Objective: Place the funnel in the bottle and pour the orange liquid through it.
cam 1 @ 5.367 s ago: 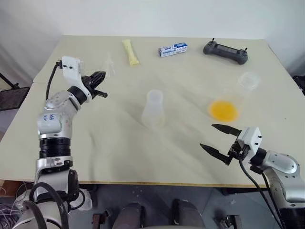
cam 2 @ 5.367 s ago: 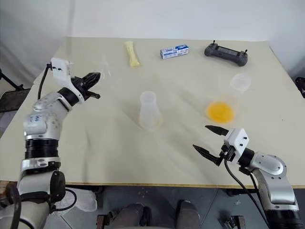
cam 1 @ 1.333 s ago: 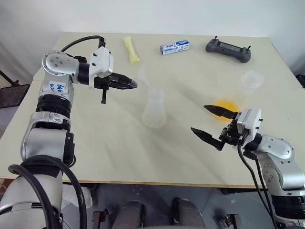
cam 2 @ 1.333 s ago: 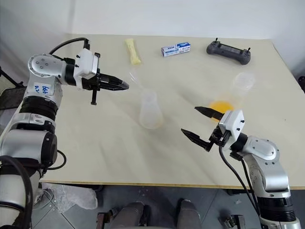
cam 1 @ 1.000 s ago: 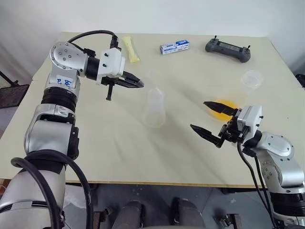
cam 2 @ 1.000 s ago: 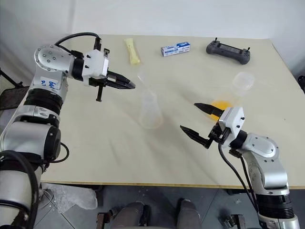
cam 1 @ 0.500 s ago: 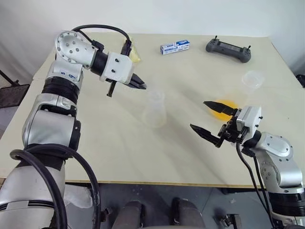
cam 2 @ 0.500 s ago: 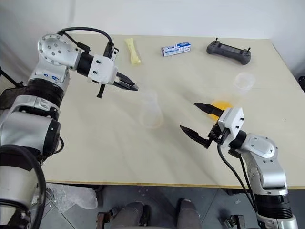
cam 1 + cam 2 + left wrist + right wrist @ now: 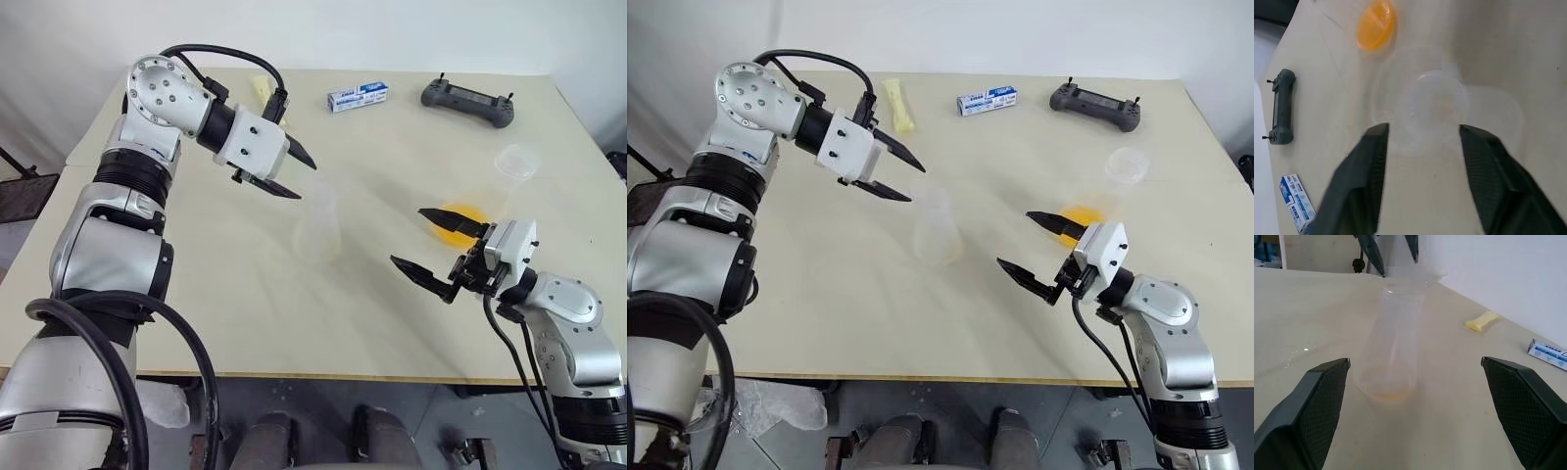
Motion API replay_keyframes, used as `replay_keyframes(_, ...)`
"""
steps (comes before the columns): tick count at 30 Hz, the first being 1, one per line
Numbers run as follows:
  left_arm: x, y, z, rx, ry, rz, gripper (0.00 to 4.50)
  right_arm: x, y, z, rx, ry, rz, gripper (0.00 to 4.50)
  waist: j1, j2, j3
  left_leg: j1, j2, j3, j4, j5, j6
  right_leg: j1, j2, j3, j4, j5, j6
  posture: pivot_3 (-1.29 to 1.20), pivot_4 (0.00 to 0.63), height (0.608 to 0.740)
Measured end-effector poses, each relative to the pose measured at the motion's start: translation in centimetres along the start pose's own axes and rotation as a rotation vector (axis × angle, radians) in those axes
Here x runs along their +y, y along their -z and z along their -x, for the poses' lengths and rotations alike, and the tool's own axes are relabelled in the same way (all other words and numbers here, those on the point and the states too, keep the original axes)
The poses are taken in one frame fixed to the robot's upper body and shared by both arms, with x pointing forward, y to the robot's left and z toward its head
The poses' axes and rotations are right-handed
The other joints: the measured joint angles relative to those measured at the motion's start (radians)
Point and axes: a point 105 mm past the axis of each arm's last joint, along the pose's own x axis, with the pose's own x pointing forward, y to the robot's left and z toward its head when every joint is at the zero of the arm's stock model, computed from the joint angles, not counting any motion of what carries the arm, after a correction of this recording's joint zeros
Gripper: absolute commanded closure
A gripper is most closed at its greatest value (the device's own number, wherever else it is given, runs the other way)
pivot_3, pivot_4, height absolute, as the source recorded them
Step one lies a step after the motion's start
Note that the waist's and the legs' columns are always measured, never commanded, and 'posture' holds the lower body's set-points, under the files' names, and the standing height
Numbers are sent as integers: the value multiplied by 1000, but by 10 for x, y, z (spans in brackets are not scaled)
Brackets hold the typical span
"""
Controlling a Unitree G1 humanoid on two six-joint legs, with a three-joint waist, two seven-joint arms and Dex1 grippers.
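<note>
Left claw (image 9: 291, 172) now gapes wide over the bottle (image 9: 318, 227) mid-frame, after being pinched shut earlier. Left wrist view shows the funnel (image 9: 1437, 105) sitting in its neck. Right claw (image 9: 436, 252) spread wide, lower right, near the orange liquid (image 9: 460, 221).

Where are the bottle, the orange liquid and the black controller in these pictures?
bottle (image 9: 317, 231), left eye view, on its clear lower body.
orange liquid (image 9: 460, 222), left eye view, middle of the orange pool.
black controller (image 9: 464, 102), left eye view, middle of its body.
</note>
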Motion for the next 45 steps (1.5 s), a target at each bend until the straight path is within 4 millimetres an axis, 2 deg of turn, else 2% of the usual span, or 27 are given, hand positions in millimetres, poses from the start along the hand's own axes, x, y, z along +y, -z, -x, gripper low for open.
replay_keyframes(4,2,-1,1,-14,-16,8,15,0,0,0,0,0,1,0,1,0,0,0,0,0,0,0,0,0,0,0,0,0,0,0,150,740)
replay_keyframes(8,8,-6,4,-49,-51,34,15,-1,0,1,1,2,3,0,1,0,0,0,0,-1,0,0,0,0,0,0,0,0,0,0,150,740)
replay_keyframes(10,12,-8,12,-109,-117,104,15,-2,1,5,18,13,5,0,-1,0,0,0,0,-2,0,0,0,0,0,1,1,0,0,0,150,740)
replay_keyframes(12,6,-3,24,-154,-174,202,15,-3,5,14,47,38,0,0,-3,0,0,2,0,-4,0,0,0,0,0,1,2,0,0,0,150,740)
replay_keyframes(14,-7,6,31,-217,-228,332,15,-6,8,24,78,81,-10,0,-8,0,0,2,0,-4,0,0,0,-1,0,1,3,0,0,0,150,740)
replay_keyframes(17,-26,12,29,-291,-250,453,15,-6,6,29,93,122,-8,0,-10,0,0,2,0,-4,1,0,0,-1,0,2,5,0,0,0,150,740)
replay_keyframes(20,-60,18,29,-373,-294,598,15,-4,2,38,106,195,-1,0,-12,1,-1,3,0,-5,1,0,0,-1,-1,4,6,0,0,0,150,740)
replay_keyframes(22,-86,24,20,-410,-304,721,15,-4,3,46,122,254,-6,0,-11,0,0,2,0,-6,2,0,0,-1,-1,4,6,0,0,0,150,740)
replay_keyframes(27,-131,26,5,-457,-325,910,15,-7,5,62,189,427,-23,0,3,0,-1,3,-1,-6,3,0,0,0,-1,6,6,0,0,0,150,740)
replay_keyframes(29,-142,27,1,-458,-320,950,15,-8,8,71,234,499,-25,0,6,0,-1,3,-1,-6,3,0,0,0,-1,7,7,0,0,0,150,740)
replay_keyframes(32,-139,28,-2,-478,-357,949,15,-7,12,85,290,589,-35,0,10,0,-1,3,-2,-5,3,0,0,0,-1,7,6,0,0,0,150,740)
replay_keyframes(36,-128,29,-10,-520,-422,930,15,-10,9,93,306,663,-19,0,3,0,-1,4,-2,-3,3,0,0,0,-1,8,7,0,0,0,150,740)
replay_keyframes(39,-117,32,-13,-527,-469,903,15,-26,7,93,296,728,0,0,0,0,-1,4,-1,-2,3,0,0,0,0,9,7,0,0,0,150,740)
replay_keyframes(42,-106,34,-6,-514,-507,864,15,-44,12,94,284,787,-16,0,-2,0,-1,5,-1,-1,1,0,0,-1,0,9,7,0,0,0,150,740)
replay_keyframes(45,-104,34,-6,-516,-509,855,15,-65,18,95,274,840,-36,0,-3,0,-1,5,-1,0,1,0,0,-1,0,10,6,0,0,0,150,740)
